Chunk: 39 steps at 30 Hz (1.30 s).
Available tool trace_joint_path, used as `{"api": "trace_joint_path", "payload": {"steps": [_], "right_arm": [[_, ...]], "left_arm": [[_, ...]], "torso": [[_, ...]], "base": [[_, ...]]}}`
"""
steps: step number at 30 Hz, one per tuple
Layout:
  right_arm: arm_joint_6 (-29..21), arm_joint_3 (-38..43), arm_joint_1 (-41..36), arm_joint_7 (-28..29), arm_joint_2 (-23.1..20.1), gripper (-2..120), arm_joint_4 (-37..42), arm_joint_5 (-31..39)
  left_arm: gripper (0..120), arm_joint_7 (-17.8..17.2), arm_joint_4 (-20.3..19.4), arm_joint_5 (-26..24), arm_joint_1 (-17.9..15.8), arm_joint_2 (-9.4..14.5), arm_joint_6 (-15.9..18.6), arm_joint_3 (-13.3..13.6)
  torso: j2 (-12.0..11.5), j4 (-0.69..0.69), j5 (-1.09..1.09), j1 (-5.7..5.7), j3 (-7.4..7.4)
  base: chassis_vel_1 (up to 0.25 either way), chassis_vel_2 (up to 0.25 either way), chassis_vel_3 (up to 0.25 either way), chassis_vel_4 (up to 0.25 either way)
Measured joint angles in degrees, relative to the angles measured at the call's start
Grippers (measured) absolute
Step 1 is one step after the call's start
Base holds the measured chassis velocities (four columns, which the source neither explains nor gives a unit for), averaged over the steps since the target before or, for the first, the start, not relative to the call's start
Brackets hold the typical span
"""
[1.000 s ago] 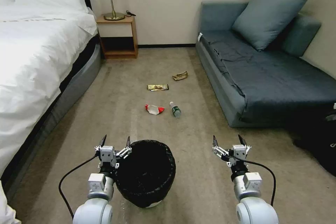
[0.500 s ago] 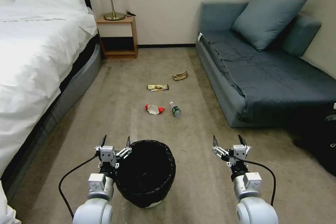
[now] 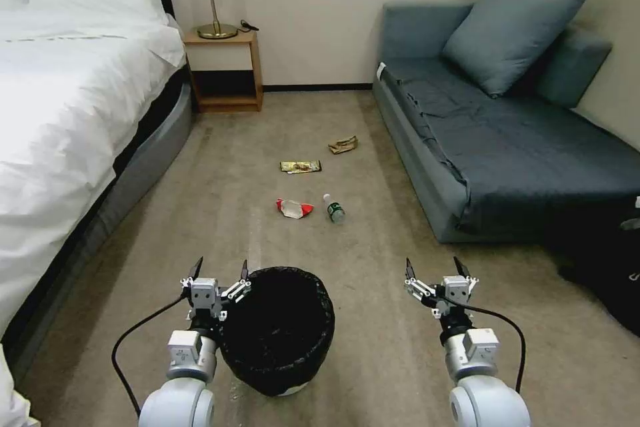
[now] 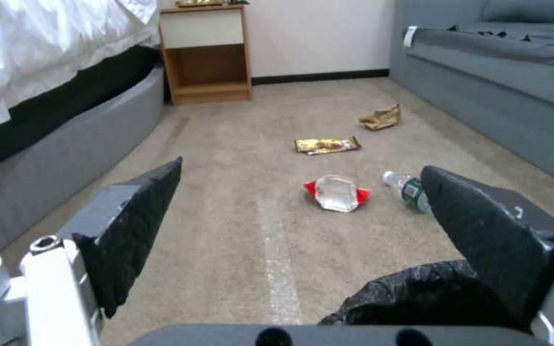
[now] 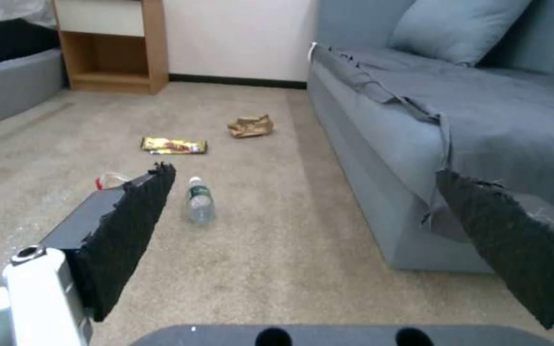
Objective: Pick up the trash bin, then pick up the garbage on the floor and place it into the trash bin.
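On carpet (image 3: 200,227): round trash bin (image 3: 279,330), crinkly black liner; left tool (image 3: 219,271), right tool (image 3: 433,269) both released.

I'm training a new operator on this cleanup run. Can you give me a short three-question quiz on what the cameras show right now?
1. True or false: the bin is already lifted off the floor.
2. Which litter piece lies farthest from the robot? A) bottle B) red-and-white wrapper C) tan paper D) gold wrapper
3. Fill in: the left hand is open beside the bin's rim, and the right hand is ____ over bare carpet.

Key: 1 false, it stands on the carpet; 2 C; 3 open.
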Motion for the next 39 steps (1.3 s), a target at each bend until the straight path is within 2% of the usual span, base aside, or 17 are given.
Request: {"api": "trace_joint_path", "payload": {"steps": [11,15,19,20,21,22,24,25,26,28,31,35,36,39], "right_arm": [[0.0,0.0,0.0,0.0,0.0,100,0.0,0.0],[-0.7,-0.2,-1.1,1.7,0.2,100,2.3,-0.1],[-3.8,-1.0,-5.7,8.6,1.0,100,11.3,-0.4],[-3.8,-1.0,-5.7,8.6,1.0,100,11.3,-0.4],[-4.5,-1.2,-6.8,10.3,1.2,100,13.5,-0.4],[-5.3,-1.4,-7.9,11.9,1.4,100,15.6,-0.5],[-5.9,-1.3,-8.3,13.5,1.4,100,17.3,1.0],[-5.9,-1.3,-8.3,13.5,1.4,100,17.3,1.0],[-6.0,-1.3,-7.9,13.7,1.4,100,17.3,1.6],[-5.9,-1.3,-7.3,13.8,1.3,100,17.1,2.1],[-5.8,-1.4,-6.7,13.8,1.4,100,16.3,2.1],[-5.8,-1.7,-5.8,13.8,1.5,100,15.5,2.2],[-5.8,-1.7,-5.8,13.8,1.5,100,15.5,2.2],[-5.9,-2.1,-5.2,13.7,1.6,100,15.2,2.1]], "left_arm": [[100,0.0,0.0,0.0,0.0,0.0,0.0,0.0],[100,-1.0,-1.1,0.2,0.4,-0.3,0.7,0.3],[100,-8.0,-10.5,3.1,3.8,-2.9,5.7,3.3],[100,-8.0,-10.5,3.1,3.8,-2.9,5.7,3.3],[100,-9.3,-12.4,3.1,4.3,-3.3,6.9,3.8],[100,-10.0,-13.1,2.6,4.1,-3.1,8.1,3.6],[100,-10.1,-13.1,1.9,3.4,-2.6,8.7,3.4],[100,-10.1,-13.1,1.9,3.4,-2.6,8.7,3.4],[100,-10.1,-12.8,1.8,3.0,-2.4,8.9,3.0],[100,-9.7,-11.4,1.7,2.0,-2.0,8.9,2.3],[100,-9.6,-10.2,1.1,1.4,-1.6,9.1,1.6],[100,-11.7,-9.6,-1.1,1.2,-0.3,13.1,1.0],[100,-11.7,-9.6,-1.1,1.2,-0.3,13.1,1.0],[100,-15.4,-11.2,-6.2,1.1,1.8,20.4,1.2]], "torso": [[0.0,0.00,0.00,0.00,0.00],[0.0,0.00,0.00,0.00,0.00],[0.0,-0.01,0.00,0.00,0.00],[0.0,-0.01,0.00,0.00,0.00],[0.0,0.03,0.00,0.00,0.00],[0.0,-0.01,0.05,0.00,-0.01],[0.0,-0.01,-0.06,0.00,-0.01],[0.0,-0.01,-0.06,0.00,-0.01],[0.0,-0.01,0.04,0.00,-0.01],[0.0,0.00,-0.04,0.00,0.00],[0.0,0.00,0.03,0.00,0.00],[0.0,0.00,0.00,0.00,0.00],[0.0,0.00,0.00,0.00,0.00],[0.0,0.00,0.00,0.00,0.00]], "base": [[0.000,0.000,0.000,0.000],[0.000,0.000,0.000,0.000],[0.000,0.000,0.000,0.000],[0.000,0.000,0.000,0.000],[0.000,0.000,0.000,0.000],[0.000,0.000,0.000,0.000],[0.000,0.000,0.000,0.000],[0.000,0.000,0.000,0.000],[0.000,0.000,0.000,0.000],[0.000,0.000,0.000,0.000],[0.000,0.000,0.000,0.000],[0.000,0.000,0.000,0.000],[0.000,0.000,0.000,0.000],[0.000,0.000,0.000,0.000]]}}
